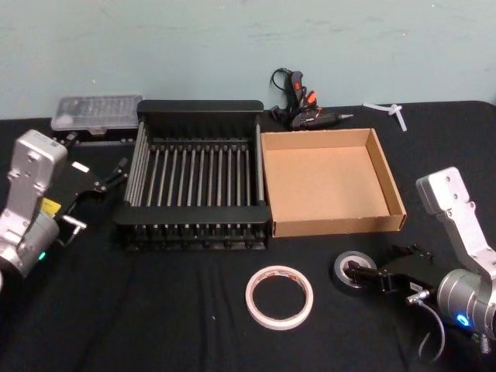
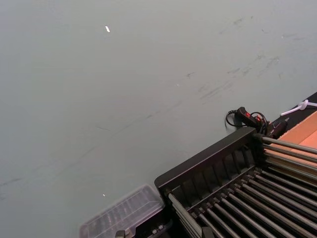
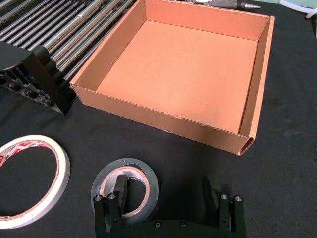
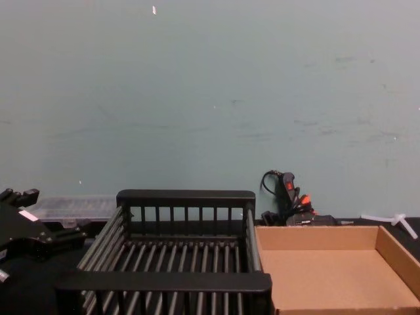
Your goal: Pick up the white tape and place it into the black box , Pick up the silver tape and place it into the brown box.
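Observation:
The silver tape (image 1: 350, 269) (image 3: 128, 181) lies flat on the black table, in front of the brown box (image 1: 394, 180) (image 3: 173, 121). My right gripper (image 1: 380, 262) (image 3: 166, 192) is open and low over it, with one finger in the roll's hole and the other outside, on the side away from the white tape. The white tape (image 1: 279, 297) (image 3: 47, 191) lies flat to the silver roll's left, in front of the black box (image 1: 200, 107) (image 4: 186, 196). The two boxes stand side by side. My left gripper (image 1: 97, 195) (image 4: 39, 230) hangs open to the left of the black box, holding nothing.
A clear plastic case (image 1: 97, 113) lies to the left of the black box, by its back corner. A black and orange glue gun (image 1: 304, 105) lies behind the brown box, and a white plastic piece (image 1: 391, 111) sits at the back right. A pale wall closes off the table's far edge.

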You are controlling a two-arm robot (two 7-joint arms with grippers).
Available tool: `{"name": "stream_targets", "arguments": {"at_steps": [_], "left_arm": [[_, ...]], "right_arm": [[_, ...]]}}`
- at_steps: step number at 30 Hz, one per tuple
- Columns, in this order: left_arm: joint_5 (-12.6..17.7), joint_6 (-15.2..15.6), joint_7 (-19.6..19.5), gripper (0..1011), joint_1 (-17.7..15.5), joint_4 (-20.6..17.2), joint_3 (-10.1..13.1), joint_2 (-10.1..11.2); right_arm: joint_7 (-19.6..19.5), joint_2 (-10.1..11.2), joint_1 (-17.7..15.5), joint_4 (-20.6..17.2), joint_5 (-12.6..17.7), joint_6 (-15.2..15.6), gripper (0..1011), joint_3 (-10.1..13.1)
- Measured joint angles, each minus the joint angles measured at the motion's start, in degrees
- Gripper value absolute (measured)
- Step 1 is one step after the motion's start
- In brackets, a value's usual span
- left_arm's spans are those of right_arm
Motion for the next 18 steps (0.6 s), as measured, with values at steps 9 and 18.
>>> {"name": "stream_targets", "arguments": {"at_steps": [9,18], "left_arm": [[0.0,0.0,0.0,1001,0.0,0.0,0.0,0.0],[0.0,0.0,0.0,1001,0.0,0.0,0.0,0.0]], "right_arm": [[-0.1,0.0,0.0,0.0,0.1,0.0,860,0.0],[-0.1,0.1,-0.1,0.0,0.2,-0.1,621,0.0]]}}
